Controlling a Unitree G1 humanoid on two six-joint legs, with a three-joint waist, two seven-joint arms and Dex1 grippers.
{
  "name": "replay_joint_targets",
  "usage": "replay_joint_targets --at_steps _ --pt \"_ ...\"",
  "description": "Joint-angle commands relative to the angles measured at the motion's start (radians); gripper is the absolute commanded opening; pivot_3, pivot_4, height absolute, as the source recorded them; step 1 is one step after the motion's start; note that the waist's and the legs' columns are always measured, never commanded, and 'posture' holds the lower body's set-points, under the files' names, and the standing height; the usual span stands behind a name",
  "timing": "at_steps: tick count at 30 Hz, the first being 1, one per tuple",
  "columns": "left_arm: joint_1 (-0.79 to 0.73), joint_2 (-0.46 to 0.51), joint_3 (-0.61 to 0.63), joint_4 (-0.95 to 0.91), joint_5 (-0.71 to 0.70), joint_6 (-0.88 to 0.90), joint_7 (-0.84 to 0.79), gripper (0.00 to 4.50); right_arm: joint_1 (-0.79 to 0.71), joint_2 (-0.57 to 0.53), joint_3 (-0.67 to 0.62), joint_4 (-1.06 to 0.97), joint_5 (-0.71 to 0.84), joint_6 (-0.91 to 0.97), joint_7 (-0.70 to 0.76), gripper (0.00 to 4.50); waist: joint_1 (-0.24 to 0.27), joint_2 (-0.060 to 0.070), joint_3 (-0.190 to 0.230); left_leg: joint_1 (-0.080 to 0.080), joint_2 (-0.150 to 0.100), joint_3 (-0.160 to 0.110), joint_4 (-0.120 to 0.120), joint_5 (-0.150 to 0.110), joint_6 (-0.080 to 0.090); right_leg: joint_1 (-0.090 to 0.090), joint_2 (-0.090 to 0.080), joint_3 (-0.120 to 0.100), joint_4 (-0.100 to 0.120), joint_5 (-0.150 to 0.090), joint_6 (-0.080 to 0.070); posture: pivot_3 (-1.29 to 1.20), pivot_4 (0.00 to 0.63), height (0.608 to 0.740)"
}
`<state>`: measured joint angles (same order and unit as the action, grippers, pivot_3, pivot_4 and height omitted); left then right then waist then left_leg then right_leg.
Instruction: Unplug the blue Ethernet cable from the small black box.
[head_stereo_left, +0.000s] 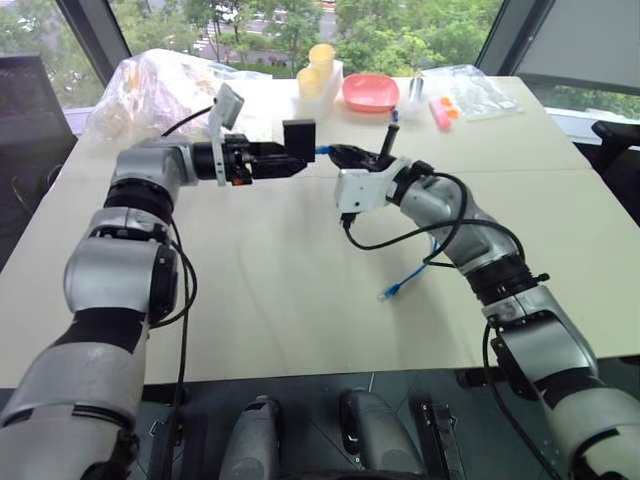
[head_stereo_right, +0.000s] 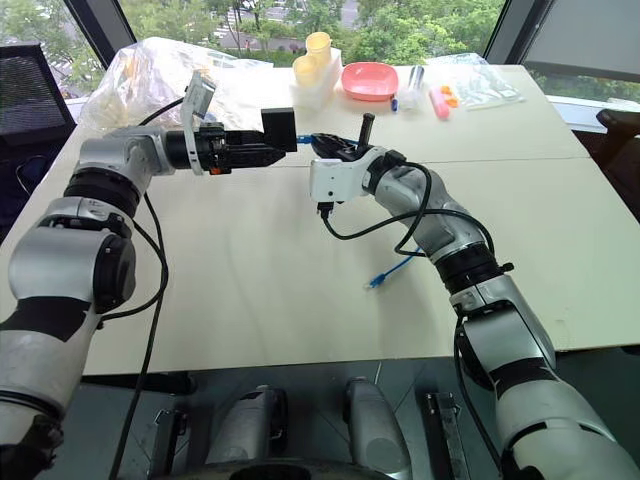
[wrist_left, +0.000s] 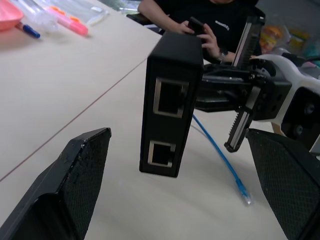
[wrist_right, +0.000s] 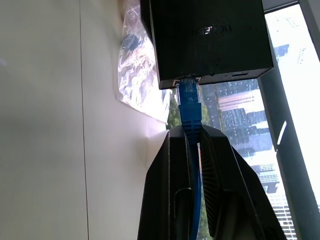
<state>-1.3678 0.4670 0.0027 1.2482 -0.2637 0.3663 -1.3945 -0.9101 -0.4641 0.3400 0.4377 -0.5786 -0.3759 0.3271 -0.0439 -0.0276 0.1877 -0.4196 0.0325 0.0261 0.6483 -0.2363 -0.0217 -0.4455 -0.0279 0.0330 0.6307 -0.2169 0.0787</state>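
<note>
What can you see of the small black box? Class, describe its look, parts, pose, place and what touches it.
The small black box is matte black, flat and rectangular, apparently plastic. One narrow side carries two empty metal-lined ports, and faint lettering marks a broad face. It hangs in the air above the table, standing on edge between the open fingers of the left hand. The blue Ethernet cable is plugged into its opposite side, and the right hand, shut on that cable just behind the plug, holds it up.
</note>
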Motion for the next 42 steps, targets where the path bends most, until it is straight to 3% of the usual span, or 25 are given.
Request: replay_joint_targets --at_steps 1,14,17,25,31,34,38,40,42 --pt "-0.042 -0.011 0.060 0.004 -0.005 -0.018 0.031 4.50 0.005 0.004 -0.019 -0.040 0.014 0.014 -0.010 0.04 0.000 0.000 0.000 0.000 0.000 0.000 0.000 0.000 0.000 0.000 0.000 0.000 0.000 0.000 0.000 0.00 0.150 0.740" --pt "-0.041 -0.024 0.121 0.001 0.017 -0.015 0.035 4.50 0.009 0.027 -0.016 -0.038 0.019 0.031 -0.015 0.04 0.000 0.000 0.000 0.000 0.000 -0.001 0.000 0.000 0.000 0.000 0.000 0.000 0.001 0.000 0.000 0.00 0.150 0.740" --pt "-0.039 -0.032 0.123 0.000 0.022 -0.018 0.036 3.69 0.010 0.030 -0.015 -0.043 0.017 0.031 -0.015 0.00 0.000 0.000 0.000 0.000 0.000 -0.001 0.000 0.000 0.000 0.000 0.000 0.000 0.001 0.000 0.000 0.00 0.150 0.740" --pt "-0.035 -0.040 0.124 0.000 0.043 -0.030 0.040 0.50 0.025 0.038 -0.017 -0.082 0.024 0.044 -0.004 0.00 0.000 0.000 0.000 0.000 0.000 -0.001 0.000 0.000 0.000 0.000 0.000 0.000 0.001 0.000 0.000 0.00 0.150 0.740" --pt "-0.029 -0.042 0.126 -0.002 0.051 -0.034 0.050 0.51 0.050 0.038 -0.018 -0.107 0.059 0.041 0.036 0.00 0.000 0.000 0.000 0.000 0.000 -0.001 0.000 0.000 0.000 0.000 0.000 0.000 0.001 0.000 0.000 0.00 0.150 0.740" --pt "-0.026 -0.041 0.134 -0.003 0.052 -0.036 0.059 0.51 0.076 0.029 -0.031 -0.136 0.121 0.045 0.099 1.11 0.000 0.000 0.000 0.000 0.000 -0.001 0.000 0.000 0.000 0.000 0.000 0.000 0.001 0.000 0.000 0.00 0.150 0.740" --pt "-0.002 -0.027 0.105 -0.021 0.077 -0.072 0.021 0.51 0.145 -0.001 -0.082 -0.195 0.200 0.141 0.179 3.17 0.000 0.000 0.000 0.000 0.000 -0.001 0.001 0.000 0.000 0.000 0.000 0.000 0.001 0.000 0.001 0.00 0.150 0.740" --pt "0.004 -0.012 0.091 -0.031 0.082 -0.048 -0.040 0.51 0.236 0.056 -0.195 -0.336 0.479 0.424 0.293 4.18 0.003 0.000 0.000 0.000 0.000 -0.001 0.001 0.000 0.000 0.001 0.000 -0.001 0.001 0.000 0.001 0.00 0.150 0.740" --pt "0.005 0.010 0.089 -0.042 0.072 0.003 -0.120 0.51 0.300 0.133 -0.335 -0.529 0.868 0.857 0.352 4.18 0.002 0.000 0.000 0.000 0.000 -0.002 0.001 0.000 0.000 0.001 0.000 -0.001 0.001 0.000 0.001 0.00 0.150 0.740"
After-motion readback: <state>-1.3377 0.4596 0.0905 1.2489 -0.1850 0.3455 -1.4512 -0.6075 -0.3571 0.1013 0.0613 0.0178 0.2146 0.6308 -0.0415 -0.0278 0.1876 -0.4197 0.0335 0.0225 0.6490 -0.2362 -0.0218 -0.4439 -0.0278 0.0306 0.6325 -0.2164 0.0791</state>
